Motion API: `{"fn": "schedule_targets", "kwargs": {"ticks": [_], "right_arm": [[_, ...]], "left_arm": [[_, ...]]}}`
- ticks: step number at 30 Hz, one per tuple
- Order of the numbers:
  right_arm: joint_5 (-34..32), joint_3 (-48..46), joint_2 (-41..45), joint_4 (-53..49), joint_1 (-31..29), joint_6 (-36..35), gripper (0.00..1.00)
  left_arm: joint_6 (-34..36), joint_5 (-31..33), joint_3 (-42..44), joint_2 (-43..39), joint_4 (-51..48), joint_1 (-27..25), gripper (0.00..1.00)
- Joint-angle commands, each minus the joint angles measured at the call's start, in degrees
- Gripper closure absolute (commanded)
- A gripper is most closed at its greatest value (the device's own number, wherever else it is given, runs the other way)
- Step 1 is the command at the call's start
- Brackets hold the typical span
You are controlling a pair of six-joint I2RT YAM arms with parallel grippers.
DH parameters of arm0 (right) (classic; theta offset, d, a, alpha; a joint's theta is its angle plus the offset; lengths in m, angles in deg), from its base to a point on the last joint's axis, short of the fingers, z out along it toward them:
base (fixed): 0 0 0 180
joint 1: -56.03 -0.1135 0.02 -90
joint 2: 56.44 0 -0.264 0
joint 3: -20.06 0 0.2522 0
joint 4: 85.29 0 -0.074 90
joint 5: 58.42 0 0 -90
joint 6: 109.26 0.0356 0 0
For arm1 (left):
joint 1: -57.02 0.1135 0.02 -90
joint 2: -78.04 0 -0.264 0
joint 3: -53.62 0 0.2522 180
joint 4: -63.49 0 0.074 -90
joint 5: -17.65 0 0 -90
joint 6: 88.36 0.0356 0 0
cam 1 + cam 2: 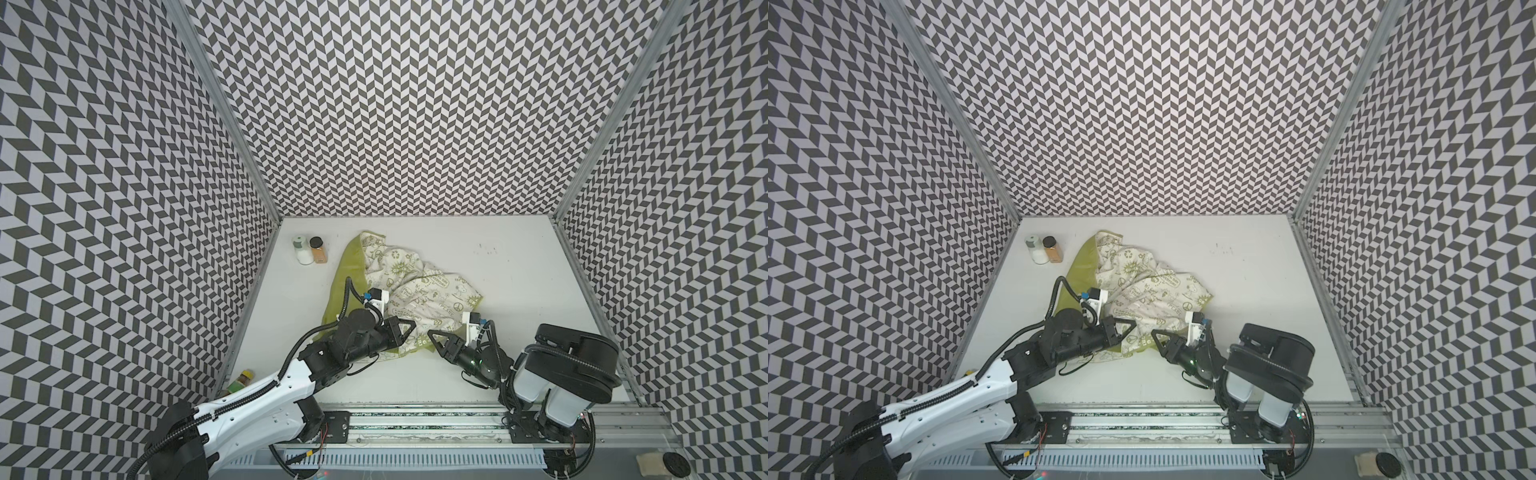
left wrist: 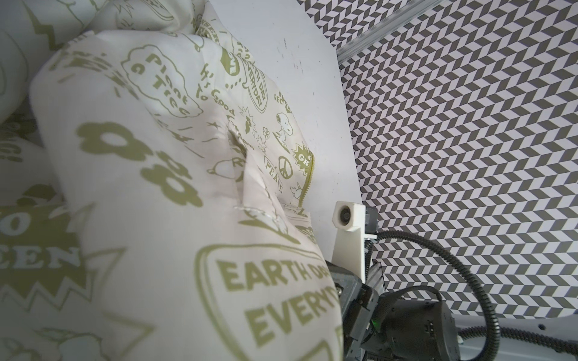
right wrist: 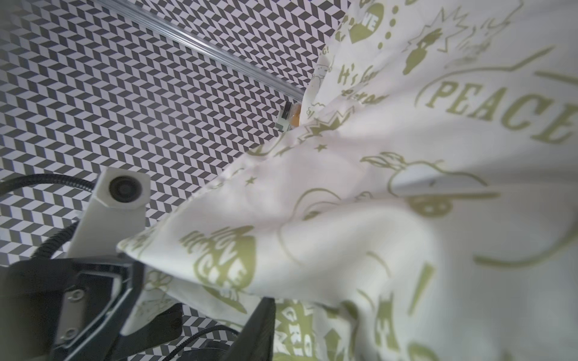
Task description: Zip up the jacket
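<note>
The jacket (image 1: 415, 286) (image 1: 1142, 286) lies crumpled on the white table, cream printed lining up and lime-green outside showing along its left. My left gripper (image 1: 409, 328) (image 1: 1129, 328) is shut on the jacket's near edge. Lifted lining (image 2: 156, 187) hides its jaws in the left wrist view, where a green zipper edge (image 2: 308, 175) shows. My right gripper (image 1: 434, 336) (image 1: 1156, 336) sits right beside it at the same edge. In the right wrist view, the lining (image 3: 375, 218) drapes over one dark finger (image 3: 259, 325) and hides the other.
A white bottle (image 1: 302, 249) and a brown jar with a black lid (image 1: 318, 250) stand at the back left. A small jar (image 1: 243, 380) sits by the left wall near the front. Patterned walls enclose three sides. The arms' rail (image 1: 415, 419) runs along the front.
</note>
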Motion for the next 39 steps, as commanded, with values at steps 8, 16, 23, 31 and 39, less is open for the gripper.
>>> {"fn": "schedule_targets", "kwargs": {"ticks": [8, 16, 23, 31, 39], "right_arm": [[-3.53, 12.57, 29.28, -47.58, 0.12, -8.49, 1.0], [-4.2, 35.67, 34.05, -101.67, 7.68, -19.05, 1.0], [-9.31, 49.82, 30.16, -118.49, 10.39, -25.23, 1.0], [2.86, 55.45, 30.28, -112.39, 11.93, -25.16, 1.0], [12.43, 50.55, 32.07, -98.45, 11.64, -15.03, 1.0]], "left_arm": [[6.71, -1.49, 0.63, -0.8, -5.87, 2.87, 0.62], [24.42, 9.24, -11.16, -6.91, -22.48, 2.64, 0.07], [32.9, 17.15, -16.38, -8.62, -24.32, -2.94, 0.09], [39.26, 37.36, -16.22, 1.18, -12.23, -28.21, 0.03], [30.93, 40.1, -13.68, 6.45, -0.99, -26.74, 0.04]]}}
